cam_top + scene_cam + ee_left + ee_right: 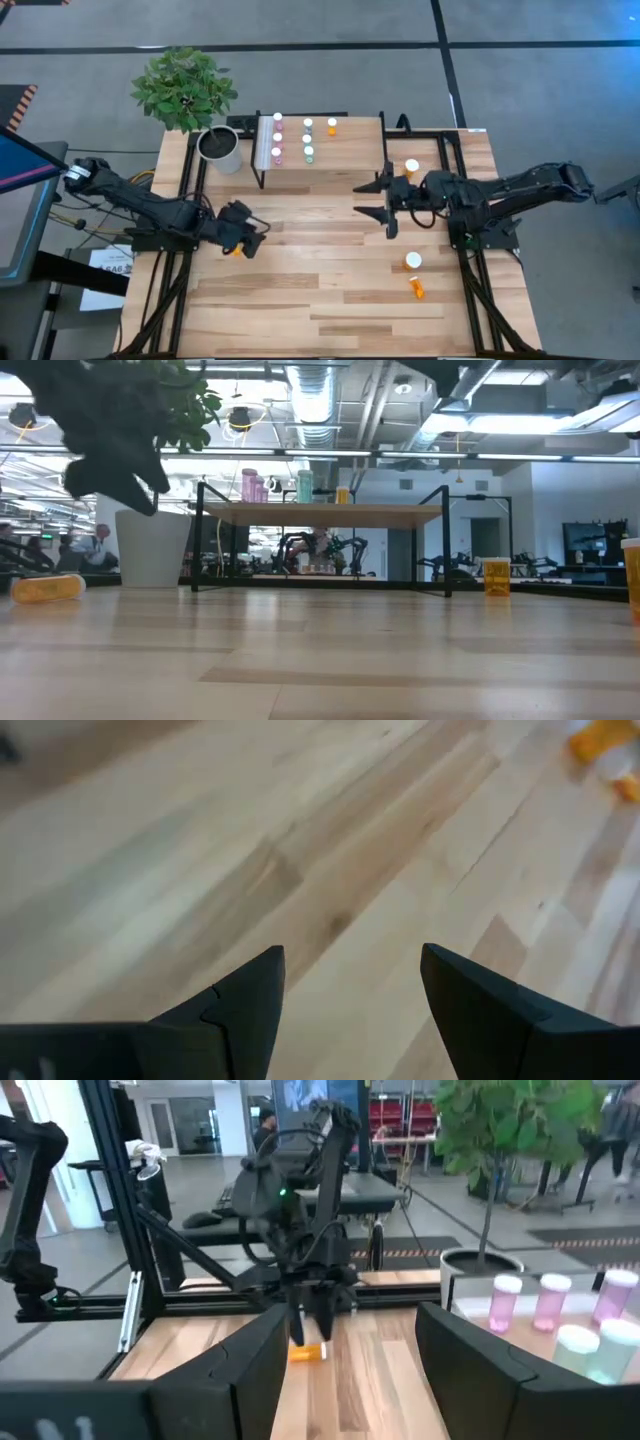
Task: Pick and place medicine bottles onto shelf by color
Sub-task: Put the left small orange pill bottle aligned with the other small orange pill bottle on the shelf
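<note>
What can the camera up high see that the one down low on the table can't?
Only the high view shows both open grippers, left and right, neither holding anything, plus all the bottles' white caps. Only the low view shows the room beyond under the shelf, with people at the far left. Both show the plant pot, the shelf and the orange bottle lying down.

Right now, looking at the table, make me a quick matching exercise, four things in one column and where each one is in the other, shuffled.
Things:
1. pink bottles
2. plant pot
3. left gripper
4. lying orange bottle

Places:
A. table's right side, near the front
B. on the shelf, by its white strip
C. left of the shelf, on the table
D. above an orange bottle on the table's left

Pairs: 1-B, 2-C, 3-D, 4-A
</note>
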Action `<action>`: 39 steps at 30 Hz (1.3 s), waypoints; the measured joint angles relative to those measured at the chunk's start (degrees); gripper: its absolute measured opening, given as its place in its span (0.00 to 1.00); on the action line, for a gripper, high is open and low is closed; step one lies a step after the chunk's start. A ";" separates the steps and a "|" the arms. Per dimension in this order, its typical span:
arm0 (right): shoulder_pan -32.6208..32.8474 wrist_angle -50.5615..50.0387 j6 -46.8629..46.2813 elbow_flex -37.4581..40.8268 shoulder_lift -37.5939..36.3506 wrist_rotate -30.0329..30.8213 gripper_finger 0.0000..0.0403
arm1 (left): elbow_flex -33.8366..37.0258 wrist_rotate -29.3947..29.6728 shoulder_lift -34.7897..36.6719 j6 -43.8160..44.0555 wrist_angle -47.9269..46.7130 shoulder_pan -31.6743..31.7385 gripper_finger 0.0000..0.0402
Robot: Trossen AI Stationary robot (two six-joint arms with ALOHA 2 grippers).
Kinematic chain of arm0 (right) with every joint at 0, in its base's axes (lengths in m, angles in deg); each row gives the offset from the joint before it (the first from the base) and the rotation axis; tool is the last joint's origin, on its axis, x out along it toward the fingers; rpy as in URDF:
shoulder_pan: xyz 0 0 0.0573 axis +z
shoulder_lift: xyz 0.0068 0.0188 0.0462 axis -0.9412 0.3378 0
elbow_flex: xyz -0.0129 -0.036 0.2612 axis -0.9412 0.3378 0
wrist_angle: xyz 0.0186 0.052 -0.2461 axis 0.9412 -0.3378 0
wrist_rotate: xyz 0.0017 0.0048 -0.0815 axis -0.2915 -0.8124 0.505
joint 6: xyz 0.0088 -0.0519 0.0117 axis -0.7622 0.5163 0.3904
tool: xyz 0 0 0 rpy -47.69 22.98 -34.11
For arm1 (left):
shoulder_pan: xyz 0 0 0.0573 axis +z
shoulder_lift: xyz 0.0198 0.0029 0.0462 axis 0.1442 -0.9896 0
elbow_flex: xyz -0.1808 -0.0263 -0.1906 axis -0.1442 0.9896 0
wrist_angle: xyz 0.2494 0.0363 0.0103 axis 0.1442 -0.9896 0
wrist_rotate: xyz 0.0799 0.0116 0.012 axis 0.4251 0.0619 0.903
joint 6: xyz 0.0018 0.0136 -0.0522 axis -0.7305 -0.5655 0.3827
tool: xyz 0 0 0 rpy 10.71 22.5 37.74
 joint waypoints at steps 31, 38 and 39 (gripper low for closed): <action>7.69 1.60 -2.85 0.00 0.50 0.29 0.60 | -12.94 -7.87 -15.20 24.97 -19.15 -17.98 0.53; 9.61 2.91 -2.36 -0.02 0.50 0.18 0.60 | -12.92 -10.79 -18.73 27.71 -21.61 -17.98 0.67; 9.58 2.88 -2.36 -0.02 0.50 0.18 0.60 | -12.92 -10.75 -18.68 28.15 -21.60 -17.98 0.68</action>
